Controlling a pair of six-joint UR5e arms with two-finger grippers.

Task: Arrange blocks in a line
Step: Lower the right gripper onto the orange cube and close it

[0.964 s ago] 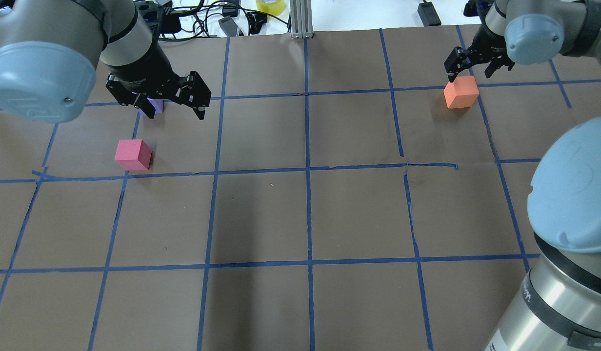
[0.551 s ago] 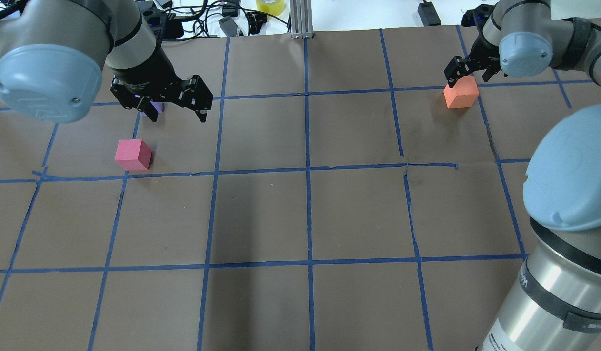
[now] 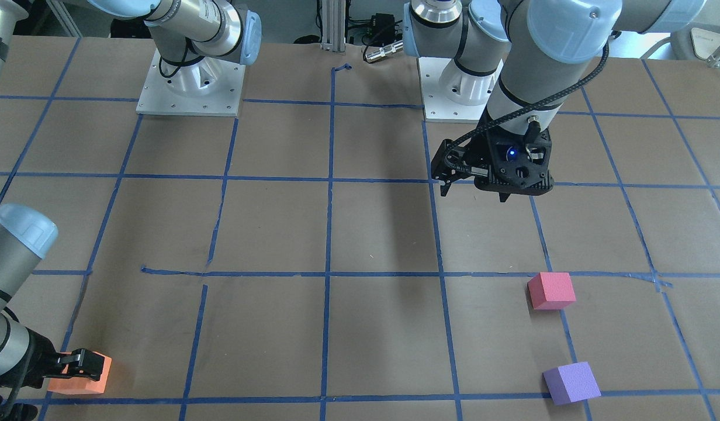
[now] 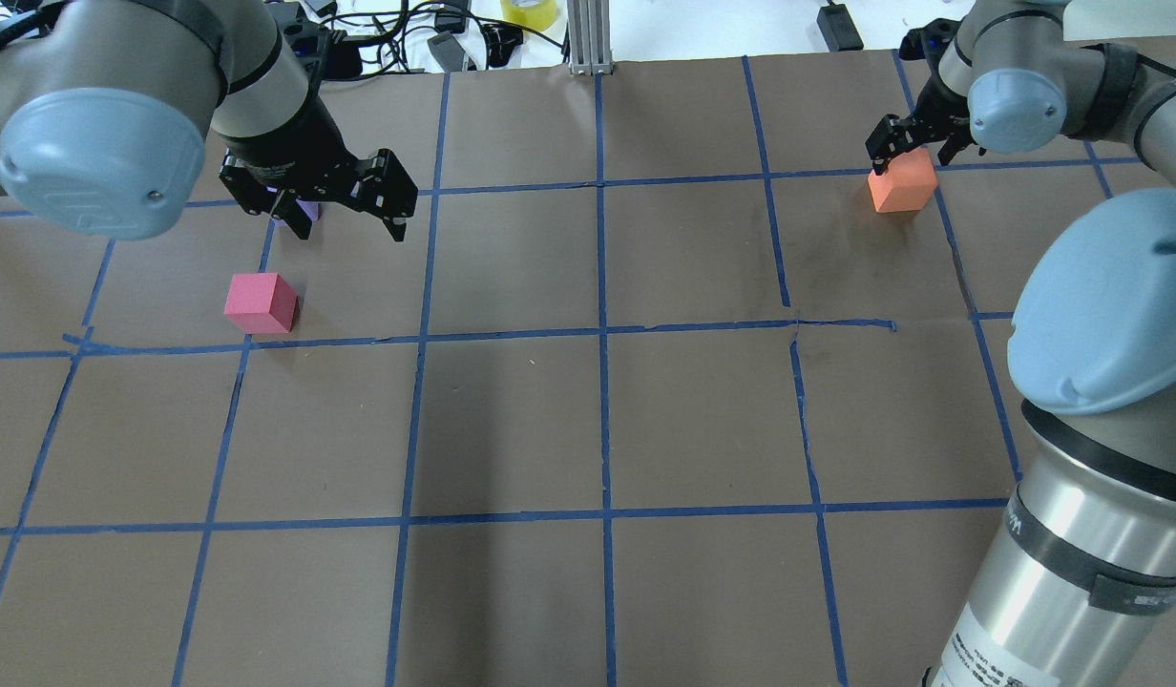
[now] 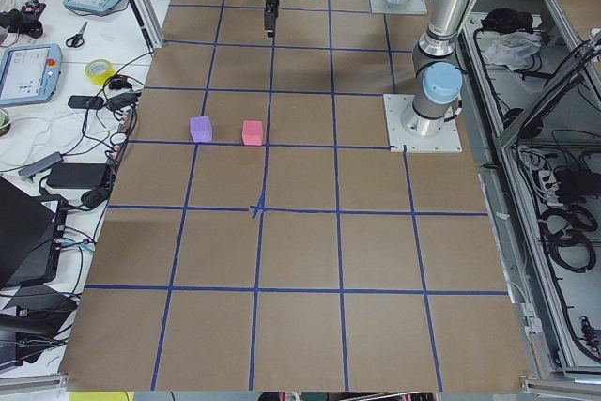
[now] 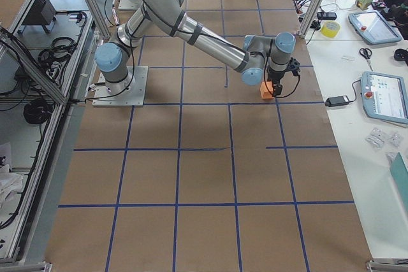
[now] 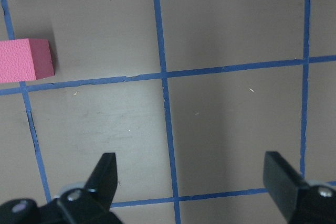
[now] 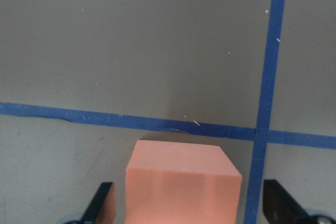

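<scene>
The orange block (image 4: 901, 183) sits at the far right of the table. My right gripper (image 4: 909, 153) is open and straddles it; the right wrist view shows the block (image 8: 181, 187) between the fingers (image 8: 102, 203) with a gap on each side. The pinkish-red block (image 4: 261, 302) sits on the left, and also shows in the left wrist view (image 7: 26, 60). The purple block (image 3: 570, 383) lies beyond it, mostly hidden behind my left gripper (image 4: 345, 205) in the overhead view. That gripper is open, empty and raised above the table (image 3: 474, 190).
The table (image 4: 598, 420) is brown paper with a blue tape grid. Cables, a tape roll (image 4: 528, 10) and a metal post (image 4: 588, 33) lie past the far edge. The arm bases (image 3: 190, 88) stand on the robot's side.
My right gripper has come down around the orange block, its fingers now at the block's sides. My left gripper has shifted slightly, still open. The blocks have not moved.
</scene>
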